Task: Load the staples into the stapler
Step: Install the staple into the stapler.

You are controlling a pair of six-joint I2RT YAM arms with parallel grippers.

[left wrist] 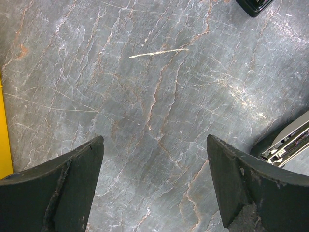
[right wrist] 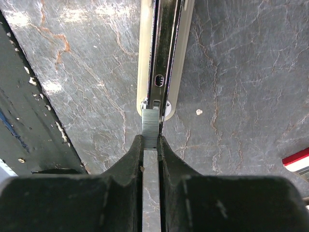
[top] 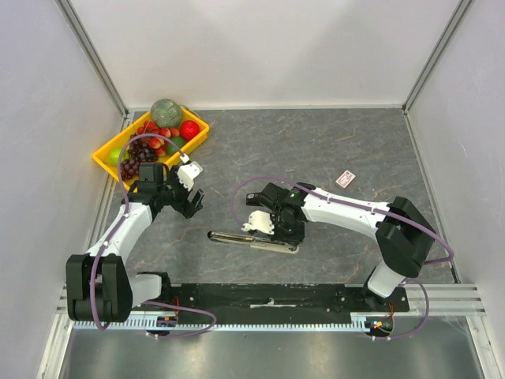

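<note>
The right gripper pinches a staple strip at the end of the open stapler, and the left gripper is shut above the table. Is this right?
Not quite. The left gripper is open above the table, its fingers wide apart, as the left wrist view shows. The right gripper does pinch the staple strip at the end of the open stapler.

My table is a grey slab veined like stone, with several pale scratches on it. The stapler lies opened out flat toward my near edge. A yellow bin sits in the far left corner. A small red-and-white box lies off to the right.
</note>
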